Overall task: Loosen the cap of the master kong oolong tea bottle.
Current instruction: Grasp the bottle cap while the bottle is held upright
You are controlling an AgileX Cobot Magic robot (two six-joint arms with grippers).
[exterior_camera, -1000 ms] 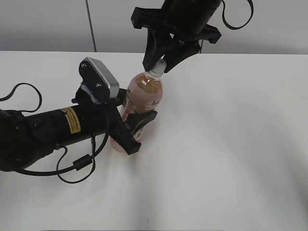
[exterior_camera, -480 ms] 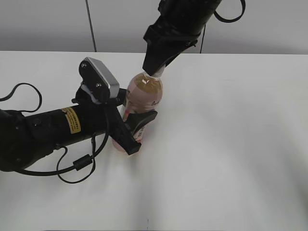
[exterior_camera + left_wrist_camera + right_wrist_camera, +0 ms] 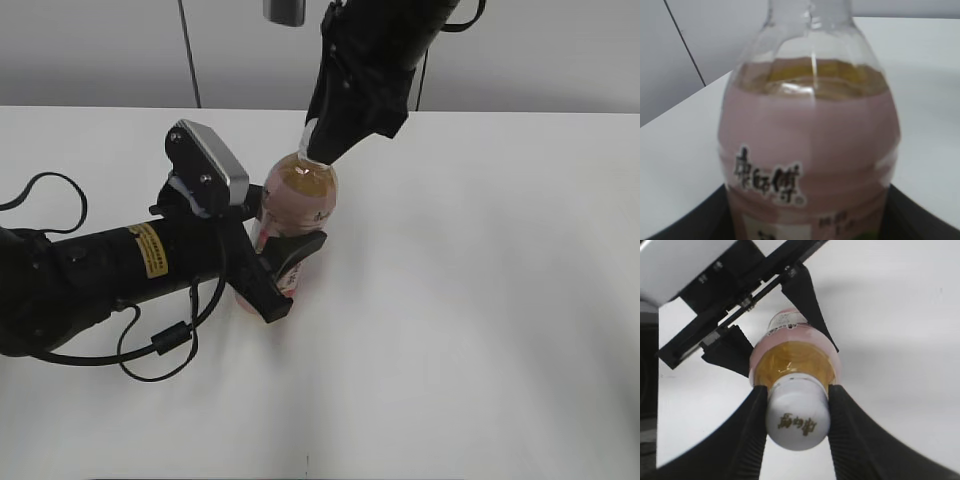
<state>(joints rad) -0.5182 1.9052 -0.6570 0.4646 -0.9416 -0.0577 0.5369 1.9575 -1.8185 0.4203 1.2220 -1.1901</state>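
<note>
The master kong oolong tea bottle (image 3: 296,205) is held tilted over the white table, filled with amber-pink tea, and fills the left wrist view (image 3: 810,140). My left gripper (image 3: 280,270) is shut on the bottle's lower body; its dark fingers (image 3: 685,222) show at both lower corners. My right gripper (image 3: 318,148) comes down from above and is shut on the white cap (image 3: 797,412), one ribbed black finger (image 3: 747,430) on each side. The cap's top bears a small dark mark. In the exterior view the cap is mostly hidden by the right gripper.
The white table (image 3: 480,300) spreads around the bottle. A black cable (image 3: 150,350) loops from the left arm at the front left. A grey wall with a dark vertical seam (image 3: 188,50) stands behind the table.
My right gripper has rotated about the cap over the last second, its wrist body swinging round above the bottle. The bottle and the left gripper have stayed in place.
</note>
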